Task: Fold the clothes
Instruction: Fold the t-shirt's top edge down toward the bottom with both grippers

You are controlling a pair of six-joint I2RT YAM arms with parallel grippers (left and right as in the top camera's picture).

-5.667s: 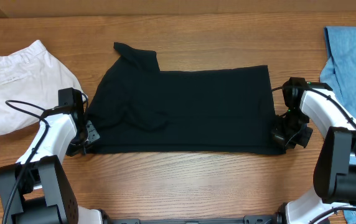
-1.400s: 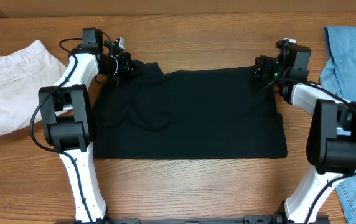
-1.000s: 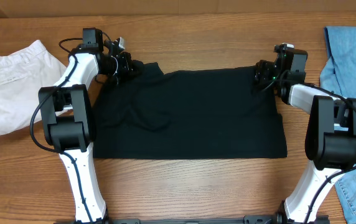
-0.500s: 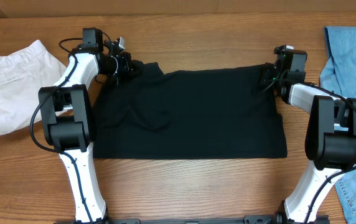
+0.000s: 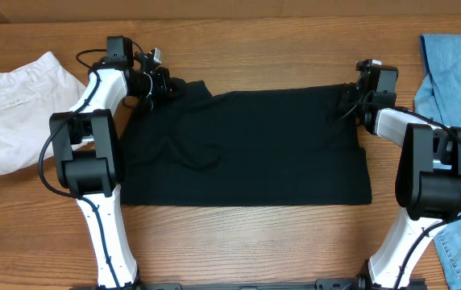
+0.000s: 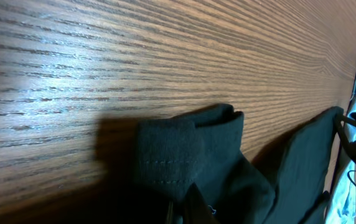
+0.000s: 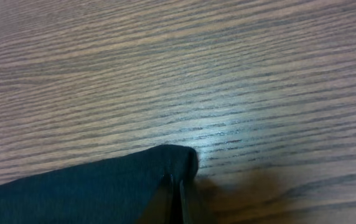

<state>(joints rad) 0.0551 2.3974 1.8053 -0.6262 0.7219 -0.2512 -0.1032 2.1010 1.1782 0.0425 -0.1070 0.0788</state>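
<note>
A black garment (image 5: 247, 145) lies spread flat across the middle of the wooden table. My left gripper (image 5: 164, 84) is at its far left corner, shut on the bunched hem, which fills the lower part of the left wrist view (image 6: 184, 155). My right gripper (image 5: 350, 97) is at the far right corner, shut on the cloth; the pinched black corner shows in the right wrist view (image 7: 165, 165). Both corners are held low at the table.
A folded white garment (image 5: 21, 105) lies at the left edge. A blue denim garment (image 5: 456, 80) lies along the right edge. Bare wood (image 5: 263, 48) runs beyond the black garment's far edge.
My right gripper has moved to the far right corner and closed on it. The left gripper has moved to the far left corner. Earlier, both grippers were at the near corners.
</note>
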